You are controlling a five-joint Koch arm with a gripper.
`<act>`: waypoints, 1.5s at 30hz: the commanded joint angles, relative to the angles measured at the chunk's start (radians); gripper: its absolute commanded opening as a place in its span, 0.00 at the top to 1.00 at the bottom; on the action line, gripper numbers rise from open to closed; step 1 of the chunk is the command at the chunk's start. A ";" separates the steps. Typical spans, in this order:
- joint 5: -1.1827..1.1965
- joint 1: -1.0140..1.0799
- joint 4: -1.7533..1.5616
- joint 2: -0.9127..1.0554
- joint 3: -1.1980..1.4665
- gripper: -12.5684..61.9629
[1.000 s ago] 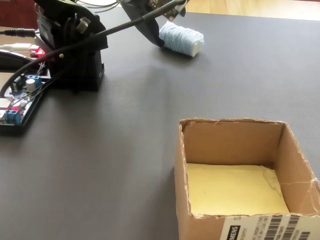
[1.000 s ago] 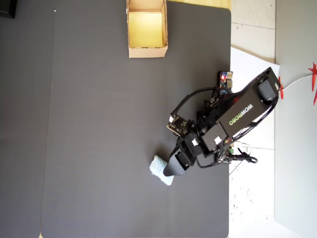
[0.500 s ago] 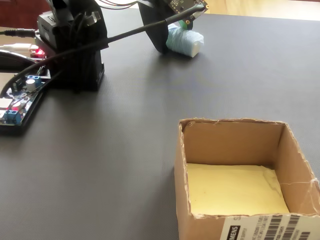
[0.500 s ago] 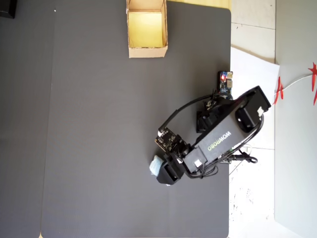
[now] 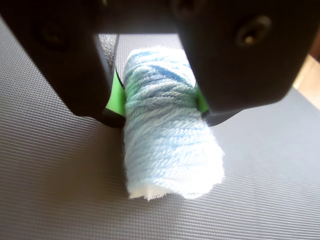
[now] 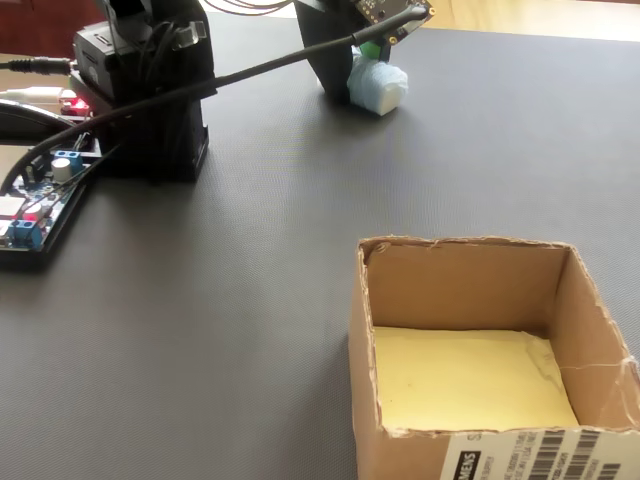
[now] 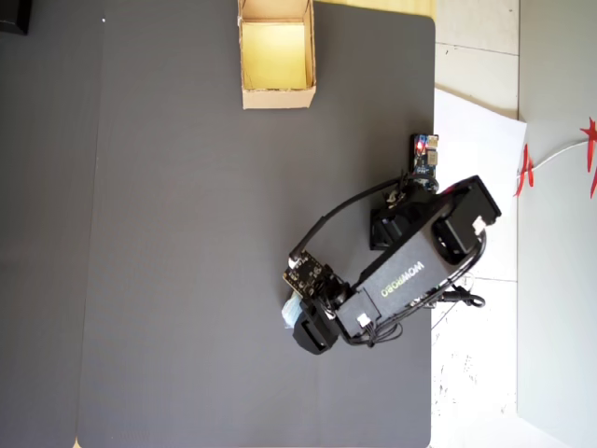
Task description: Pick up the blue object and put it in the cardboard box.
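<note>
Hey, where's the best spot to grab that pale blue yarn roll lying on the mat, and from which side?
Grip the blue roll across its round body, about mid-length, coming straight down from above. It lies on its side on the mat, so the curved flanks face outward and the soft yarn should give under pressure. In the wrist view the pincer already straddles it that way, green pads against both flanks.

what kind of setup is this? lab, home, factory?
Probably a home or hobby bench, not a factory: a small arm on a dark mat, bare circuit boards beside its base, a reused cardboard box with a shipping label, and pale floor tiles past the mat.
</note>
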 commanded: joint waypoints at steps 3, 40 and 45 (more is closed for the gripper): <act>0.077 0.005 -0.199 -0.026 0.020 0.77; -0.048 0.565 -0.574 0.762 0.443 0.77; -0.049 0.663 -0.687 0.762 0.453 0.77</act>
